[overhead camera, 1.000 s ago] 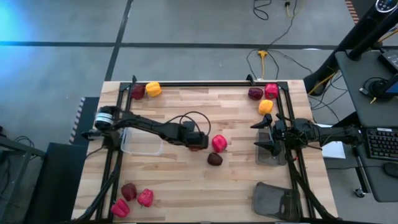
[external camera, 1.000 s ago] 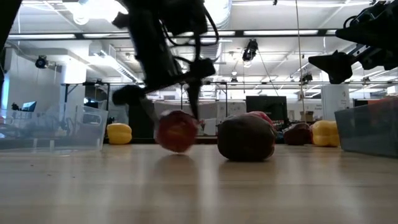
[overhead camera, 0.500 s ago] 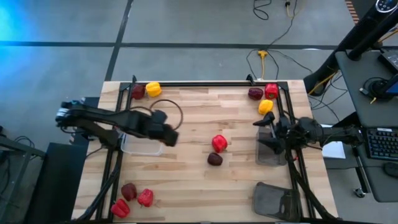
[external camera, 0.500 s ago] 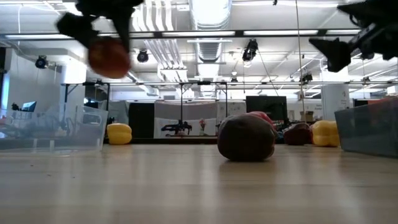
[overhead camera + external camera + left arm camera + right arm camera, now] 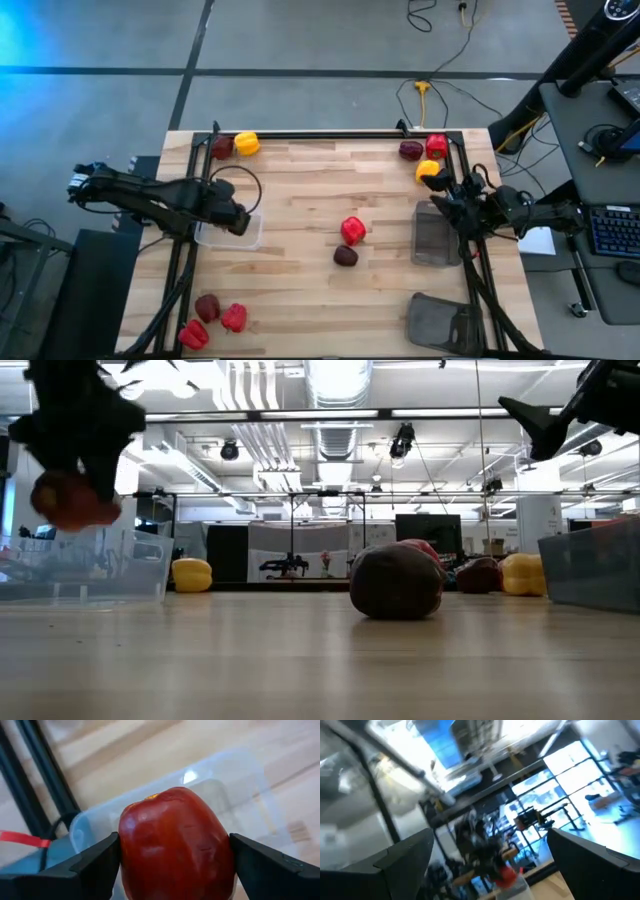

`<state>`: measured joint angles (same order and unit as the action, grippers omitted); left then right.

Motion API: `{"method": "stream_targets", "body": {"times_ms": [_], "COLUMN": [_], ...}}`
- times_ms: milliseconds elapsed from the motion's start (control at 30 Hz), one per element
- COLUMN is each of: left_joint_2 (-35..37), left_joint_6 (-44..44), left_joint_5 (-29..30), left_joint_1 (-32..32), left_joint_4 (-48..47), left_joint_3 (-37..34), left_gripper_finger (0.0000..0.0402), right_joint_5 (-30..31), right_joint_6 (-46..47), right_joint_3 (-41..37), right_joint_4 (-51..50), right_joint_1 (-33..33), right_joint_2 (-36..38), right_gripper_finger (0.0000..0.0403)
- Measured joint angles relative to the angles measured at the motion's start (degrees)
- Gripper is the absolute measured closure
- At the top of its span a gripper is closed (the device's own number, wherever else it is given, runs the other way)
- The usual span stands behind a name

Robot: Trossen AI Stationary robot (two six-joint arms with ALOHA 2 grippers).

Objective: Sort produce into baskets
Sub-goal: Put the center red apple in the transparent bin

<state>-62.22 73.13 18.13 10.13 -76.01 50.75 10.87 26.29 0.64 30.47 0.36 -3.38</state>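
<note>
1. Left wrist view: the left gripper [image 5: 175, 865] has its two dark fingers [image 5: 92, 865] clamped on either side of a glossy red pepper [image 5: 176, 845], held above a clear basket [image 5: 240, 785] on the wooden table [image 5: 125, 765].
2. High view: that gripper [image 5: 232, 214] sits over the clear basket's [image 5: 245, 238] edge at the table's left side — the pepper itself is hidden under the arm.
3. Low view: the red piece [image 5: 72, 500] hangs in the air, clear of the tabletop.
4. Right gripper [image 5: 447, 195] hovers just beside the top end of the dark grey basket [image 5: 434, 240], near a yellow pepper [image 5: 427, 170]; its fingers are spread wide and empty.
5. Mid-table lie a bright red pepper [image 5: 352, 230] and a maroon pepper [image 5: 345, 256], close together.
6. A second translucent basket [image 5: 445, 320] lies at the near right corner — three more pieces [image 5: 215, 318] sit at the near left.
</note>
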Motion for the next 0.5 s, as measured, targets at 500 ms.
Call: {"method": "stream_targets", "body": {"times_ms": [500], "left_joint_2": [-1.2], "left_joint_6": [3.5], "left_joint_5": [-1.2], "left_joint_1": [-0.1], "left_joint_4": [7.5], "left_joint_3": [-9.9], "left_gripper_finger": [0.0055], "right_joint_5": [2.7], "right_joint_6": [-0.3], "right_joint_3": [12.3], "right_joint_4": [16.7], "right_joint_1": [0.0], "right_joint_2": [-20.4], "right_gripper_finger": [0.0021]}}
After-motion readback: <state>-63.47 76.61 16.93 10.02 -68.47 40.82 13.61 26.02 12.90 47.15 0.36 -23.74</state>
